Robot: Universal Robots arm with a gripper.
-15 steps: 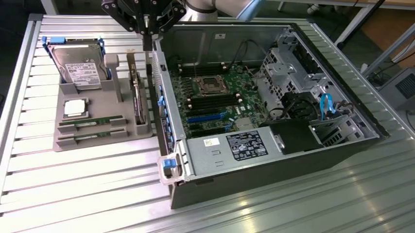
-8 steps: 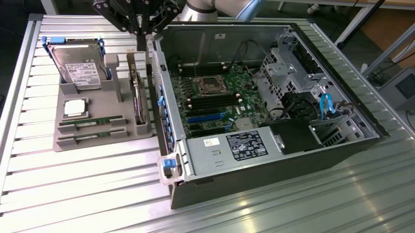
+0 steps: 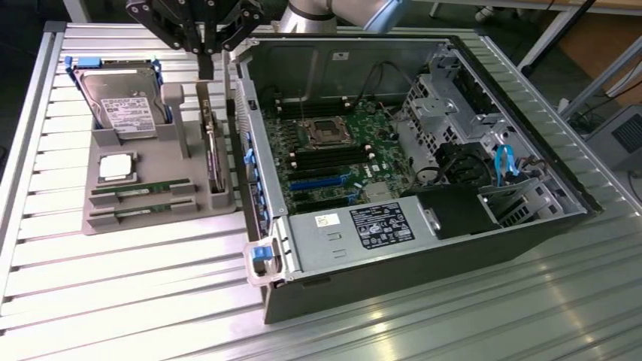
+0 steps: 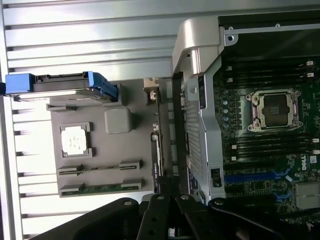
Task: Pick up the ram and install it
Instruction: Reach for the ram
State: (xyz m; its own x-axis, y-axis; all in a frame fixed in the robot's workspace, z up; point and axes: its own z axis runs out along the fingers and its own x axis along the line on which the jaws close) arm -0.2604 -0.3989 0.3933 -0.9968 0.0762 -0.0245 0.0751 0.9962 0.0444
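The ram point(image 3: 140, 213) lies in a slot at the near edge of the grey tray point(image 3: 150, 227). Farther back, the gripper point(image 3: 206, 54) hangs over the tray's far edge beside the open computer case point(image 3: 331, 301), fingers pressed together; I cannot tell whether they hold anything.

We see a slatted aluminium counter point(image 3: 120, 293) running across the frame. A grey holder tray point(image 3: 150, 169) sits flat on the slats in the upper left. Just beside it, from centre to right, an open computer case point(image 3: 331, 297) lies on its side, its near corner reaching the lower middle.
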